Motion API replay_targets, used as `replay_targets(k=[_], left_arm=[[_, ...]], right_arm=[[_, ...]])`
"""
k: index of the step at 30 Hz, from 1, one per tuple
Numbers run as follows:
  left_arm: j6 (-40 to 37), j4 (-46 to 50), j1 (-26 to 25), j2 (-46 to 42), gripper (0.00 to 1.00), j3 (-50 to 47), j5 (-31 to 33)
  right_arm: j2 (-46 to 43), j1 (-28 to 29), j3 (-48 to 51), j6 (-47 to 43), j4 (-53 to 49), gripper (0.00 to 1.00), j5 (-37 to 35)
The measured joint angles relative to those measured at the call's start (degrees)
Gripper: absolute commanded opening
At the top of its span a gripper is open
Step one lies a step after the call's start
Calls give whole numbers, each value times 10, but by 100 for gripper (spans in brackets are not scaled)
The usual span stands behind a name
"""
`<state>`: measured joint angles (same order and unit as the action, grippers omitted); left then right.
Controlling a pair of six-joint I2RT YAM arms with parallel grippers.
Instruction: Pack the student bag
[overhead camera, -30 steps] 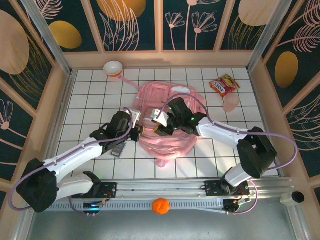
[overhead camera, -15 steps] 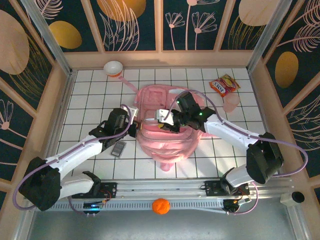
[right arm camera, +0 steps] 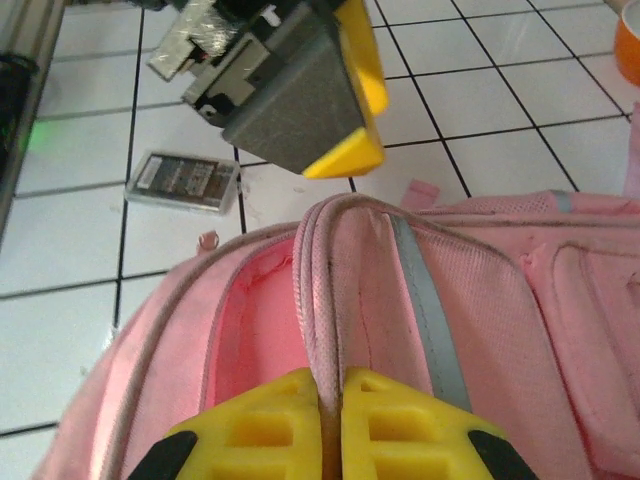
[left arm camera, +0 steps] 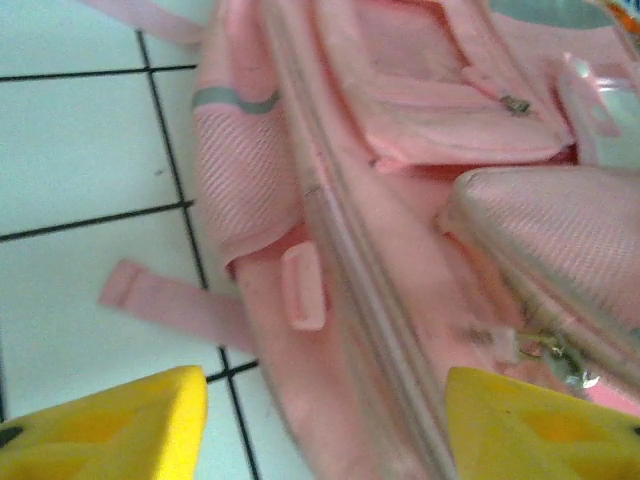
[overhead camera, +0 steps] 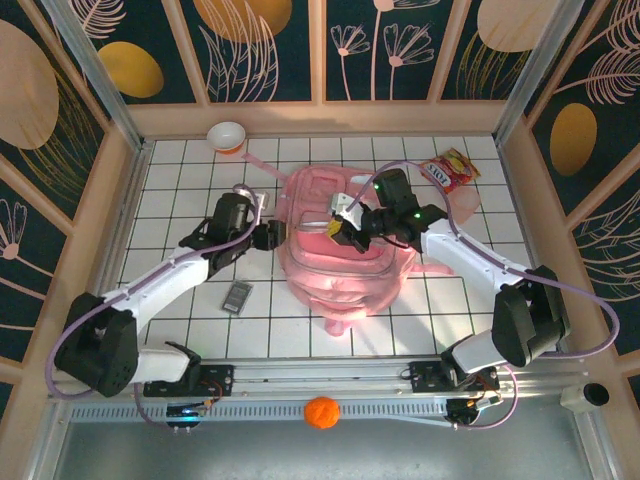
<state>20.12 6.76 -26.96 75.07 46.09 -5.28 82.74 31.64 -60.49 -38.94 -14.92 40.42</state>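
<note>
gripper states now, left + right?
Left gripper: open, holding nothing.
Right gripper: closed, pinching the rim of the bag.

- Left tool [overhead camera: 267, 236] letting go of backpack [overhead camera: 345, 285] left edge; fingers spreading wide, backing off just beside it.
- Left arm swinging toward far-left, clearing small dark flat item [overhead camera: 238, 297] on tabletop [overhead camera: 180, 200].
- Right tool [overhead camera: 341, 227] clamping tighter on backpack rim, travelling from backpack middle toward far wall and lifting rim along.
- Backpack body shifting rightward, bulging past former right edge.
</note>
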Motion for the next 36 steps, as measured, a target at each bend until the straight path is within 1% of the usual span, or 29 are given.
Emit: replay_targets(k=[5,8,10,14,18,20,22,23,26,29,31,36], left_arm=[[80,100,0,-71,73,-17,17],[132,157,0,-110,75,-57,36],[160,187,0,-114,75,-85,46],[193,239,0,-83,83,-118,59],[199,243,0,-29,90,-117,68],[198,243,0,-4,92,-110,77],[196,243,0,22,92,-106,89],[194,243,0,30,91,-105,95],[189,246,-2,42,84,-99,104],[184,249,-2,47,72,-95,106],[182,248,-2,47,62,-94,107],[192,241,-1,27,47,-104,108]], right_arm=[[0,0,0,35,5,0,6],[-5,0,5,38,10,0,9],[-9,-1,7,38,10,0,11],[-10,-1,8,37,10,0,18],[-10,-1,8,35,10,0,28],[-10,-1,8,33,10,0,30],[-10,-1,8,33,10,0,31],[-10,-1,8,33,10,0,31],[-10,-1,8,33,10,0,32],[-10,-1,8,33,10,0,32],[-10,-1,8,33,10,0,32],[-15,-1,8,42,12,0,30]])
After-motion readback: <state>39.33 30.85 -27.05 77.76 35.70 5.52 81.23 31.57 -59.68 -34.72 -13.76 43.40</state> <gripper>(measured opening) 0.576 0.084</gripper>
